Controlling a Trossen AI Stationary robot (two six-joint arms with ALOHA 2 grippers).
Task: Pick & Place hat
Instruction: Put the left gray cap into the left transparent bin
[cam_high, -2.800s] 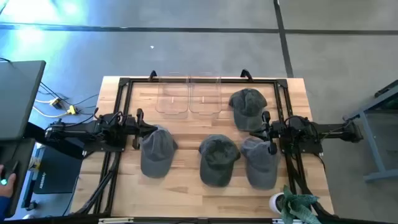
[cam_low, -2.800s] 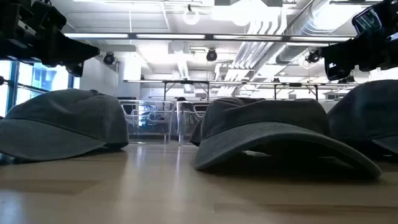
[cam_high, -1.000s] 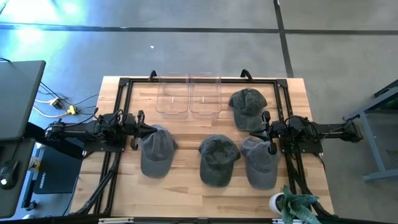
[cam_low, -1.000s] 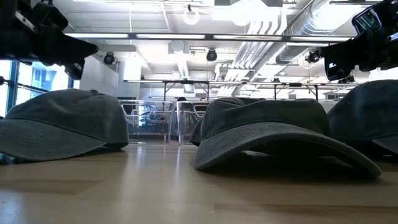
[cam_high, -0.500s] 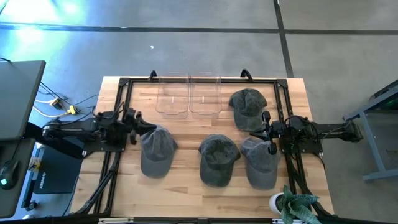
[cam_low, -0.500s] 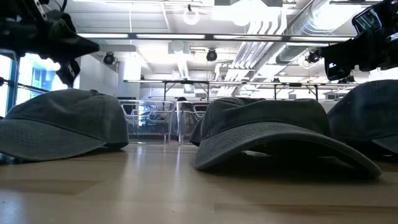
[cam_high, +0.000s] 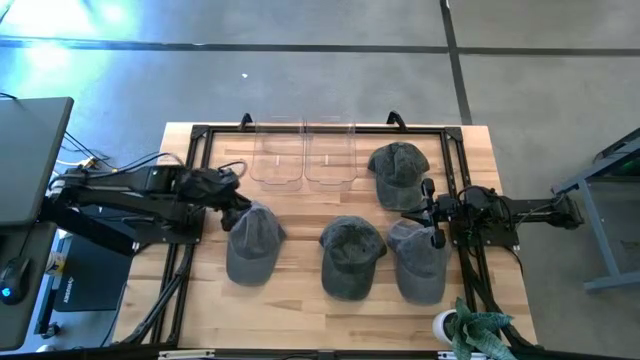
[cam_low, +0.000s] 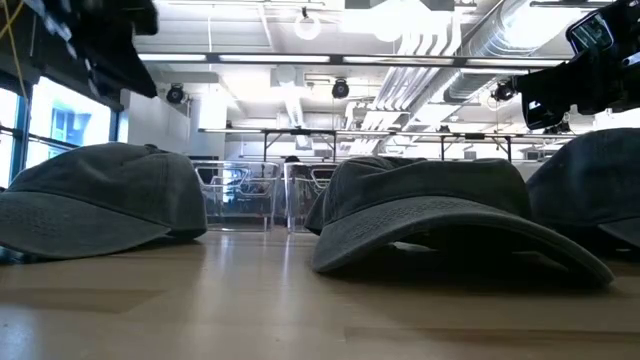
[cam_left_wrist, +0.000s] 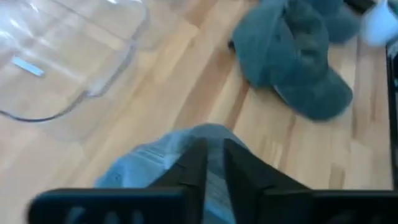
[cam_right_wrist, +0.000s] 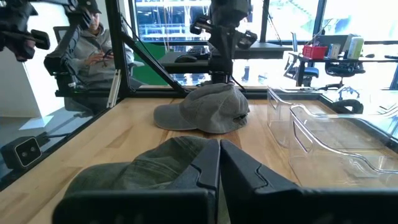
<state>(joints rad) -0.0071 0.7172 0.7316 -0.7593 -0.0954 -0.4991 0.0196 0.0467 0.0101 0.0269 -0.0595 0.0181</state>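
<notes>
On the table (cam_high: 300, 200) we see four hats and two clear bins (cam_high: 304, 160) at the far edge. The left claw (cam_high: 232, 208) hangs just over the crown end of the leftmost hat (cam_high: 250, 245), whose long axis runs toward the near edge, brim nearest us; fingers show a narrow gap, pinching nothing. The left arm is nearer. The right claw (cam_high: 432, 215), pressed together, waits above the rightmost hat (cam_high: 418, 260). Versus half a second ago, the left arm has swung and raised over that hat.
</notes>
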